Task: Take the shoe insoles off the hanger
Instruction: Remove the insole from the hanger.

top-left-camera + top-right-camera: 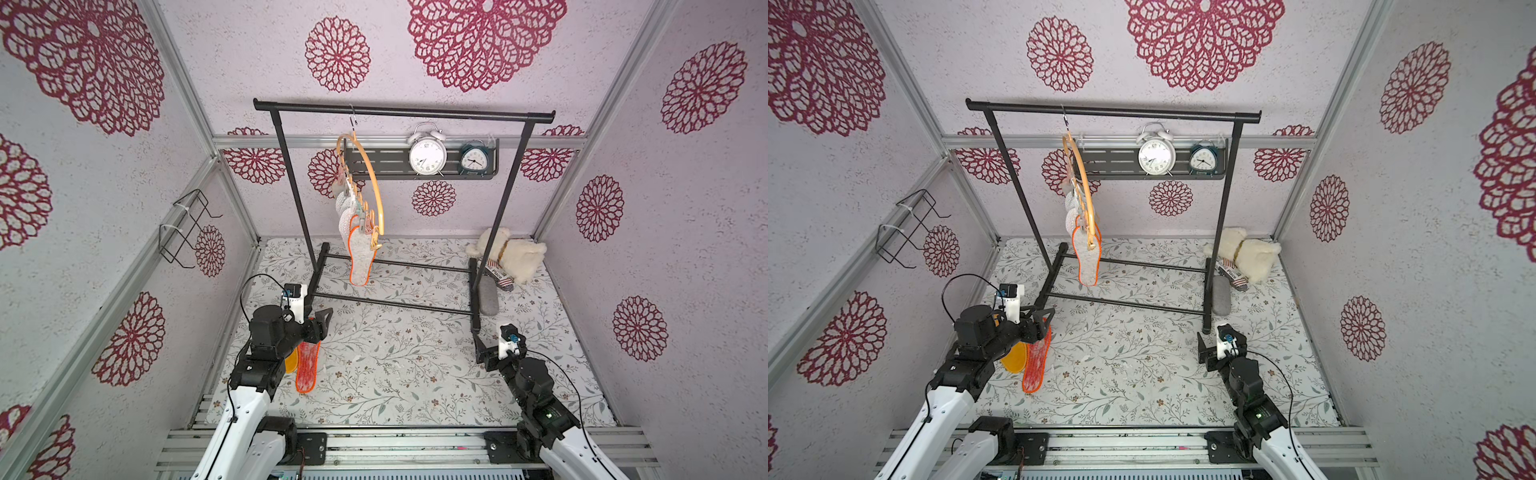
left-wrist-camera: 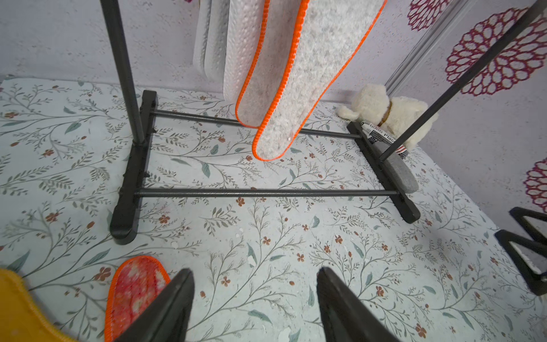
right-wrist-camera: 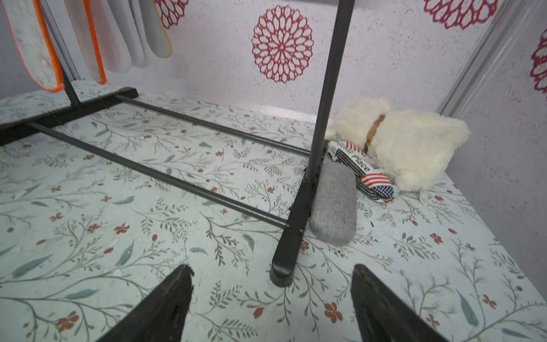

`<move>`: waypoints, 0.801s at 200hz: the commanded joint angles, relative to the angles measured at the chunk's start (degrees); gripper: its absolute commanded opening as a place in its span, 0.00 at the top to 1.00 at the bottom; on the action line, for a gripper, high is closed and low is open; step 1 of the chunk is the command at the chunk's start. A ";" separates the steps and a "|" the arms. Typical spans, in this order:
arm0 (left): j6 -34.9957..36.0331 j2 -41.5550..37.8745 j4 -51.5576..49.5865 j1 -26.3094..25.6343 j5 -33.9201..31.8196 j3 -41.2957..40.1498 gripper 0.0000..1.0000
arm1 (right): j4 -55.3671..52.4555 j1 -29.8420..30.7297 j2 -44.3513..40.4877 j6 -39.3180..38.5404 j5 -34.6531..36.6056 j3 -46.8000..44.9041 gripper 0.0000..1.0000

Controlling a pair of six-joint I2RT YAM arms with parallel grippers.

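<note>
Orange-edged insole is your nearest target. It hangs with its long axis vertical from the near end of the hanger, and the other shoe insoles are clipped in a row behind it. Left gripper sits low by the rack foot, fingers apart and empty, with the insole ahead and above it. Right gripper is also spread and empty, well apart from it. Use left. Red-speckled insole and yellow insole lie flat under the left arm.

It was a robot-lab test booth dressed like a home: an aluminium frame held panels of red-medallion wallpaper around a floral tabletop. A garment rack, alarm clock and plush toy served as props, behind a slotted mounting rail.
</note>
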 commanded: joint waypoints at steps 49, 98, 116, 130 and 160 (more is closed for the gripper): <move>3.72 15.67 16.39 0.25 14.44 7.50 0.30 | 3.87 -0.37 2.63 -1.70 -3.37 0.65 0.13; 5.60 34.85 29.61 0.17 26.37 20.26 0.31 | 3.00 -0.42 2.52 -2.25 -5.58 0.84 0.12; 6.52 39.96 30.09 0.16 27.47 25.51 0.32 | 2.76 -0.39 2.51 -2.41 -6.15 0.92 0.12; 7.22 43.06 30.79 0.25 27.51 28.55 0.32 | 2.75 -0.38 2.60 -2.52 -6.46 1.00 0.11; 11.33 47.05 24.23 0.36 28.28 35.05 0.31 | 2.67 -0.53 2.68 -1.91 -5.07 0.94 0.11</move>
